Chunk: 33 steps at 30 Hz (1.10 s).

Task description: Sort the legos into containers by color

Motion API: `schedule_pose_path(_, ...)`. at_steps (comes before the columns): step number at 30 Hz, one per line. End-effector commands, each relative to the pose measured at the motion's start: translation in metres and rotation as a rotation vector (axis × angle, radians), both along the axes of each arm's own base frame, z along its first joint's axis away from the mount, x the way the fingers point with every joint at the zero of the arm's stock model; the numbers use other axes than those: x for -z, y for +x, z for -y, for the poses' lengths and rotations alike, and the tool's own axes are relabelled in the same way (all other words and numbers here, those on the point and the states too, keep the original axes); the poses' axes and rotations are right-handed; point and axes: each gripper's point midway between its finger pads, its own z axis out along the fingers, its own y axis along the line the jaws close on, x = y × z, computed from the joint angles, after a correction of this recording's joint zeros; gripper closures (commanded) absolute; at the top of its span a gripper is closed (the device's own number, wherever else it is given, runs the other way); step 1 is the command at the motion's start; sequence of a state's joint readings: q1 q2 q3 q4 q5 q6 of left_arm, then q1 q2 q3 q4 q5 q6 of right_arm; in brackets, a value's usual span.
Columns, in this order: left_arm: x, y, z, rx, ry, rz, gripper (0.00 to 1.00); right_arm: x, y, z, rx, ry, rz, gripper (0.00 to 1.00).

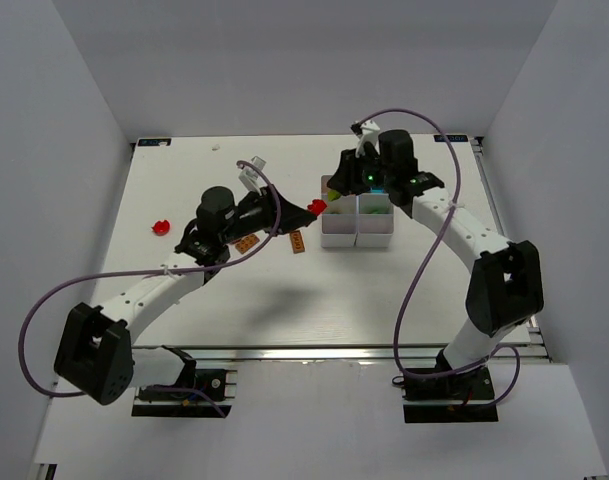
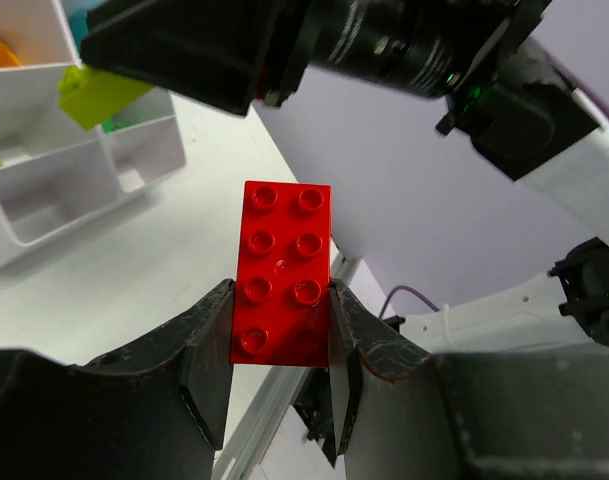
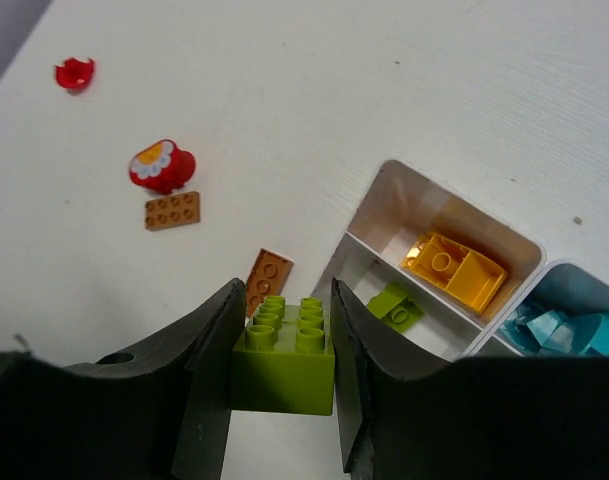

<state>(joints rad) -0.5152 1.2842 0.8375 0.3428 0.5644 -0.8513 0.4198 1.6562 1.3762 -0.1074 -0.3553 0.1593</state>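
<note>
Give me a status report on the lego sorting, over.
Left pincer shut on red brick, right pincer shut on green brick, both near the tray. Brown plates, red pieces loose on table. Right arm crowds the tray.

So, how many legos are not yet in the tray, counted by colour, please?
Red: 3, a red brick in the left gripper, two red pieces lying loose.
Brown: 2, the brown plates.
Lime green: 1, the lime brick in the right gripper.
Total: 6.
</note>
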Motion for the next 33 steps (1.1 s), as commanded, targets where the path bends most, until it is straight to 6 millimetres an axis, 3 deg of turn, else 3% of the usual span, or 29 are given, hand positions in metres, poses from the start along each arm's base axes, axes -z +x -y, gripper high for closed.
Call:
schedule_pose_path(1, 0.003, 0.002, -0.017, -0.071, 0.051, 0.017, 1.00, 0.018, 0.020, 0.011, 0.106, -0.099, 0.056, 1.00)
schedule_pose_path(11, 0.008, -0.006, -0.027, -0.102, 0.079, 0.012, 1.00, 0.050, 0.034, 0.013, 0.153, -0.187, 0.054, 0.97)
schedule_pose_path(17, 0.011, -0.001, -0.026, -0.091, 0.128, 0.018, 1.00, 0.057, 0.033, 0.012, 0.146, -0.199, 0.049, 0.53)
schedule_pose_path(21, 0.014, 0.002, -0.022, -0.068, 0.160, 0.020, 1.00, 0.056, 0.033, 0.013, 0.146, -0.199, 0.053, 0.38)
schedule_pose_path(28, 0.018, 0.007, -0.016, -0.039, 0.180, -0.006, 1.00, 0.039, 0.027, 0.012, 0.132, -0.171, 0.085, 0.34)
schedule_pose_path(31, 0.022, 0.010, -0.008, -0.007, 0.185, -0.071, 1.00, 0.006, 0.019, 0.016, 0.115, -0.135, 0.151, 0.34)
schedule_pose_path(32, 0.028, 0.009, -0.007, 0.007, 0.201, -0.113, 1.00, -0.003, 0.019, 0.020, 0.111, -0.123, 0.177, 0.36)
schedule_pose_path(33, 0.060, 0.006, -0.006, 0.029, 0.254, -0.225, 1.00, -0.010, 0.016, 0.024, 0.096, -0.127, 0.205, 0.36)
